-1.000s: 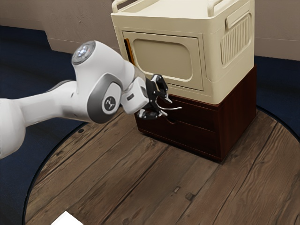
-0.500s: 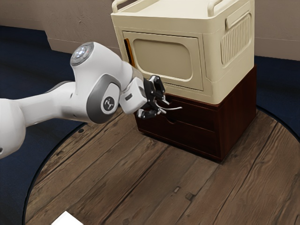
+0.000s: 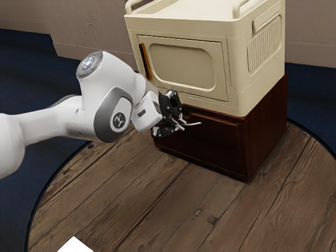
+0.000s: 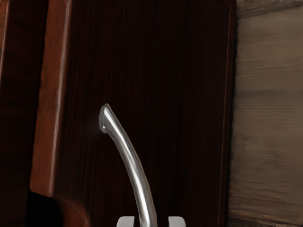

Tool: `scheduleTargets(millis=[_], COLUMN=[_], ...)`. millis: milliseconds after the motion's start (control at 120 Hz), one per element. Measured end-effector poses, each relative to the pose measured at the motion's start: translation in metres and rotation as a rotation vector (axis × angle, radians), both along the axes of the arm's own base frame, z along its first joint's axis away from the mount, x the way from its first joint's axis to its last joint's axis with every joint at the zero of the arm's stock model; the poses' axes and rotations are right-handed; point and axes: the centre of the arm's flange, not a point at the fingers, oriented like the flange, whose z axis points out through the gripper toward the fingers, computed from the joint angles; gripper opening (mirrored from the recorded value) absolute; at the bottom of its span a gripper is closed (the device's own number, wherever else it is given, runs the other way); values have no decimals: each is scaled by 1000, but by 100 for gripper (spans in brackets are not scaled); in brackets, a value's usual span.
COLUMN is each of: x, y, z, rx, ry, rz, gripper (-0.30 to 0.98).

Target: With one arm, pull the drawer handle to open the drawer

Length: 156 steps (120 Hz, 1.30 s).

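- Round wooden worktop [image 3: 173, 210], dark blue floor [image 3: 26, 68] beyond it; it bears a dark red-brown drawer cabinet [image 3: 265, 131] with a cream cabinet [image 3: 184, 65] on top, whose weight probably helps steady the base against a pull.
- The curved metal drawer handle [image 4: 125, 146] sits on the face of the upper drawer [image 3: 218, 139], its free end jutting past the grip.
- The end effector [image 3: 182, 124] is clamped on that handle, one fingertip on each side of the bar – a sensible hold, since a pinch across the bar should resist slipping.
- The drawer's top edge seems to stand a little proud of the cabinet, so I judge the pull just begun, with most of the opening left.
- Next calls for a straight, level draw away from the cabinet – twisting could let the smooth, curved metal slide free.
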Motion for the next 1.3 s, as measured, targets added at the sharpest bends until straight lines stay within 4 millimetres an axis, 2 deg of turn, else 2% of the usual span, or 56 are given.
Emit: scheduleTargets(millis=[500,950,1300], x=[-28,-44,-72], y=[1,3,5], z=[4,1,1], rx=[-9,-13,-18], ry=[7,9,12], rz=[0,3,3], gripper=[-2,-1,-1])
